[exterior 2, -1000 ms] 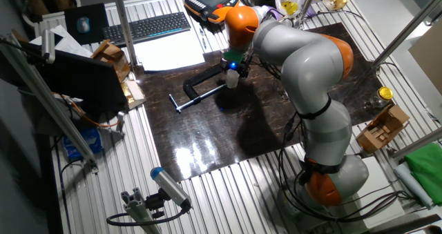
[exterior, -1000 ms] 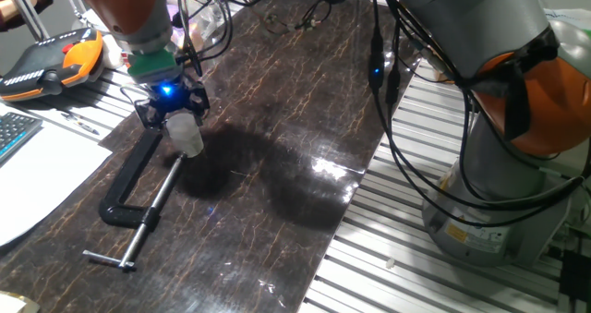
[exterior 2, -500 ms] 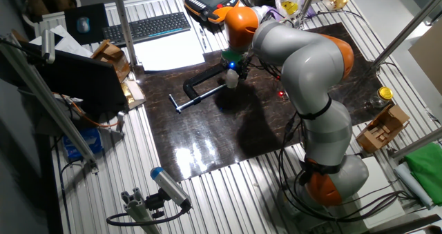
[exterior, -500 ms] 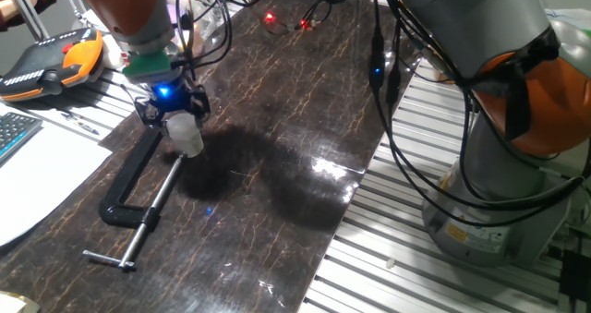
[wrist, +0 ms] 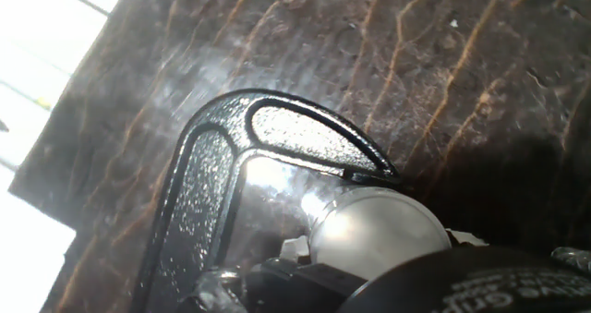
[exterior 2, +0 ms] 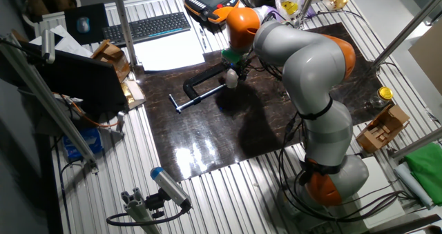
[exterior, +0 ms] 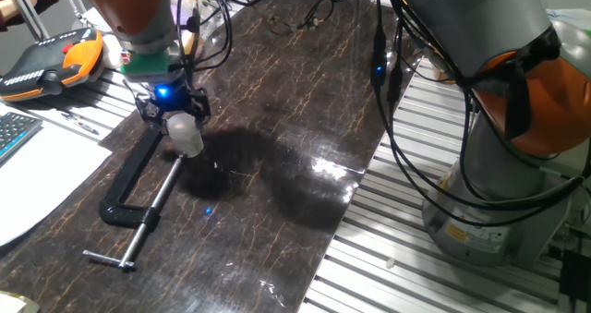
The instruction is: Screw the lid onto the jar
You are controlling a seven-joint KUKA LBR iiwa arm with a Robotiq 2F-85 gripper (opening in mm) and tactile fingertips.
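The gripper (exterior: 173, 113) seems clamped on the lid (exterior: 181, 122) atop the jar (exterior: 187, 141) beside the C-clamp (exterior: 134, 186), probably mid-screwing; next, more turning.

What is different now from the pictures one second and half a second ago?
Almost nothing. The claw has stayed low over the small whitish jar, next to the black C-clamp, and the jar has not shifted on the dark table. The claw has turned a little, and the red glints at the far cables half a second ago are gone.
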